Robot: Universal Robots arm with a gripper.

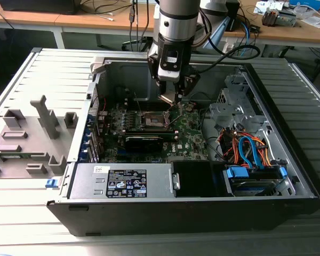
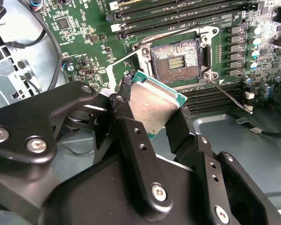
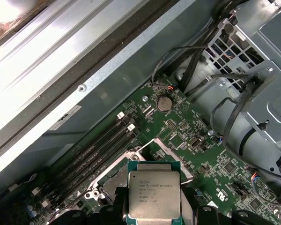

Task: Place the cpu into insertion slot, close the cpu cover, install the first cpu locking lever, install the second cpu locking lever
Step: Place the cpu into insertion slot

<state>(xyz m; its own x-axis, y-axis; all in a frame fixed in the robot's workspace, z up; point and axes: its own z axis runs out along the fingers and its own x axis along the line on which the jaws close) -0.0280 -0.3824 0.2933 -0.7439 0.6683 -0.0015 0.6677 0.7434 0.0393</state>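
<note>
Above the green circuit board (image 1: 191, 140), inside the open computer case (image 1: 149, 213), the gripper (image 1: 172, 99) is holding the cpu (image 2: 155, 104) by two opposite edges. Its black fingers (image 2: 129, 123) are closing narrowly on the chip, and the silvery top is facing outward. In the second wrist view the cpu is hanging tilted, just beside the insertion slot (image 2: 176, 60) and apart from it. The slot is lying bare, with its contact field showing. In the exterior view the gripper tip is hovering over the slot, near the middle of the board and toward the far wall of the case. In the first wrist view a silver frame is rising behind the chip. It is probably the cpu cover (image 3: 172, 153) standing open, though I cannot tell for sure. A thin metal lever (image 2: 230, 97) is sticking out from one corner of the slot.
</note>
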